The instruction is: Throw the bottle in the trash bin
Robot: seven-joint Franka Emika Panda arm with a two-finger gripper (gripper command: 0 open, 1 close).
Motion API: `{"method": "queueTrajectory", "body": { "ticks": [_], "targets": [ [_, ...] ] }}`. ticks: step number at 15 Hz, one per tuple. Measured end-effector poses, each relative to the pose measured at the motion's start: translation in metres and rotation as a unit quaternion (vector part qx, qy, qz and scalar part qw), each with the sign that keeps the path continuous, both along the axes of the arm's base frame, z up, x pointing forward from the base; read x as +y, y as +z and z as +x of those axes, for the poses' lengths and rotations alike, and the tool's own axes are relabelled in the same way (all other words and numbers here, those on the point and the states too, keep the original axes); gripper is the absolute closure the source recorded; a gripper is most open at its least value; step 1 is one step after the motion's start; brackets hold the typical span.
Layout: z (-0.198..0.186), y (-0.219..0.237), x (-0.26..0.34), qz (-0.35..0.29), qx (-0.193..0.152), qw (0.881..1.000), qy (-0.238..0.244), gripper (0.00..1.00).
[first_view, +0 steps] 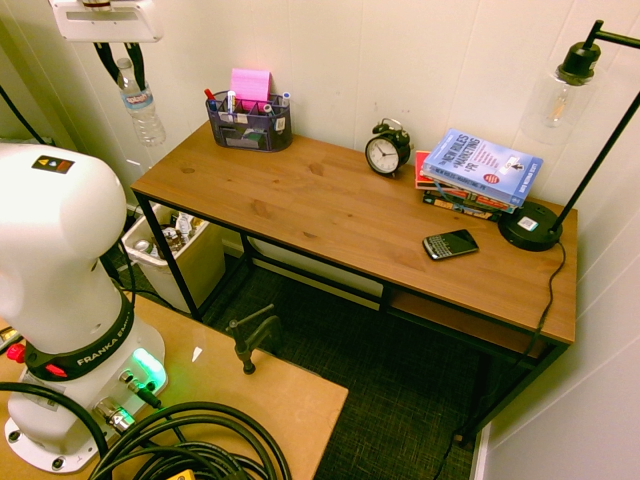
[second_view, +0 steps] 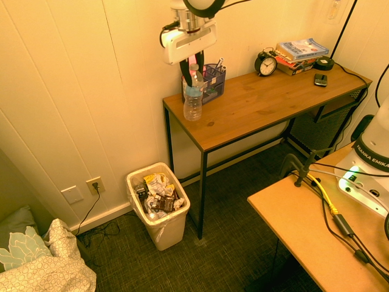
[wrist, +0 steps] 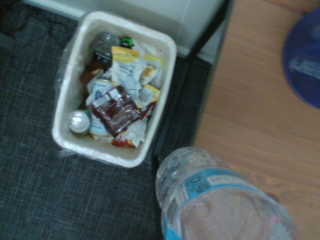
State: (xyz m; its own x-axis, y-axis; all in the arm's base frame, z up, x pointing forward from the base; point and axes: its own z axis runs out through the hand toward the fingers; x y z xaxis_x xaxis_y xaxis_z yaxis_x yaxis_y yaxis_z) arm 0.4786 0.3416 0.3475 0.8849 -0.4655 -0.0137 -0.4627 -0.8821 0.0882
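Note:
The clear plastic bottle point(second_view: 192, 96) with a blue-and-white label hangs upright in the air over the left end of the wooden desk point(second_view: 267, 100), its base just above the edge. My gripper point(second_view: 192, 68) is shut on its neck from above; the first exterior view shows the same grip, gripper point(first_view: 124, 68) on bottle point(first_view: 143, 112). The cream-white trash bin point(second_view: 179, 214) stands on the carpet below and beside the desk's left end, full of wrappers and a can. In the wrist view the bottle point(wrist: 220, 200) fills the foreground, with the bin point(wrist: 165, 55) beyond it, off to the side.
A black mesh pen organizer point(first_view: 250, 122) with a pink notepad sits at the desk's back left. An alarm clock point(first_view: 386, 150), stacked books point(first_view: 478, 172), a phone point(first_view: 450, 244) and a lamp base point(first_view: 530, 226) lie further right. The desk's black leg point(second_view: 202, 188) stands beside the bin.

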Motion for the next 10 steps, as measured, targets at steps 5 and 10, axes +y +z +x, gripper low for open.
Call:
{"method": "queueTrajectory", "body": {
  "ticks": [5, 10],
  "targets": [
    [0.017, -0.058, 0.076, -0.010, 0.089, 0.996, -0.001, 1.00],
    [0.049, -0.157, 0.086, -0.010, 0.216, 0.976, -0.035, 1.00]
  ]
}}
